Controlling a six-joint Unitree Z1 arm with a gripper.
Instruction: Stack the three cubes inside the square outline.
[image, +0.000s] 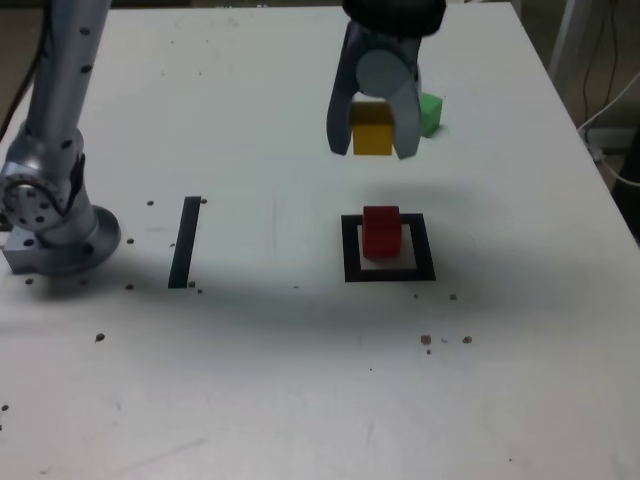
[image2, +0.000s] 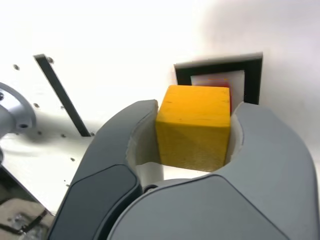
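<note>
Cubes: your yellow cube (image: 373, 131) hangs in the upper middle of the exterior view; the red cube (image: 380, 229) sits inside the square outline (image: 351, 250) at centre right; the green cube (image: 430, 113) rests on the table just behind the gripper.
Jaws: your gripper (image: 374, 148) is nearly closed, pinching the yellow cube from both sides, clear of the table.
Risk, offset: you look to be behind the red cube, not over it; let go off-centre and the yellow one would likely slide off or tip the red.
Risk, contact: come down too low and the fingers may knock the red cube out of the outline.
Surface: white tabletop (image: 250, 380), flat, speckled with dark crumbs; a straight black strip (image: 185, 242) lies at centre left.
Room: arm base (image: 50, 215) at far left; cables (image: 610, 110) beyond the right edge.
</note>
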